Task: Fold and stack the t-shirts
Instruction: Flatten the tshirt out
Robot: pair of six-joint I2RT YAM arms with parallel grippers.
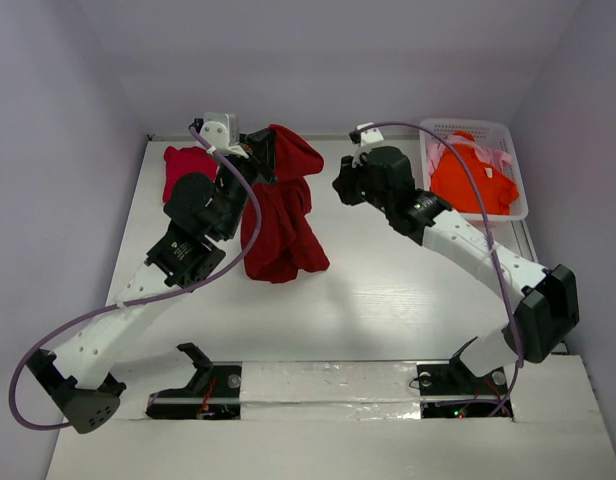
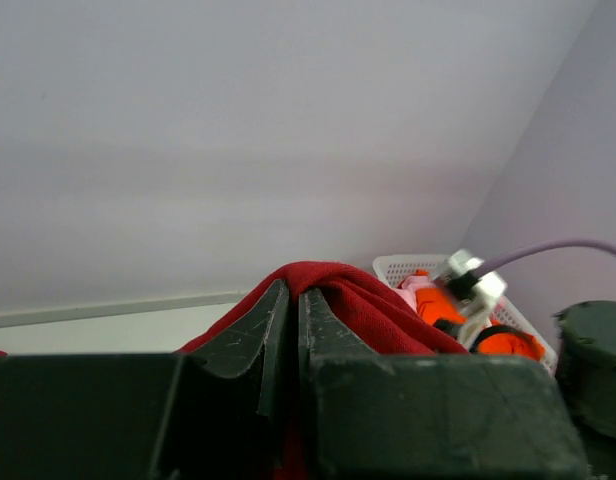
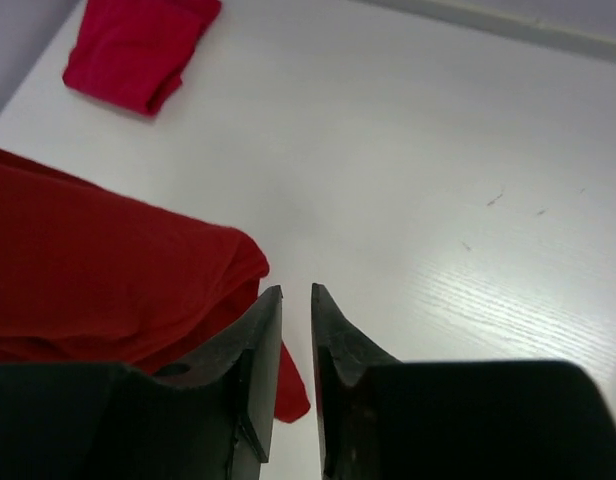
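One seemingly folded: crimson-pink shirt (image 3: 138, 50), up-left of right gripper (image 3: 296, 296), jaws barely parted, empty; dark red shirt (image 1: 283, 215) pinched tight in left gripper (image 2: 291, 298), unfolded; orange shirt (image 1: 473, 182), pale pink shirt (image 1: 502, 157) left in basket (image 1: 468, 126).

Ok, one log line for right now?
left gripper: shut on dark red shirt; right gripper: slightly open, empty; crimson-pink shirt: folded, far left; orange shirt: in basket
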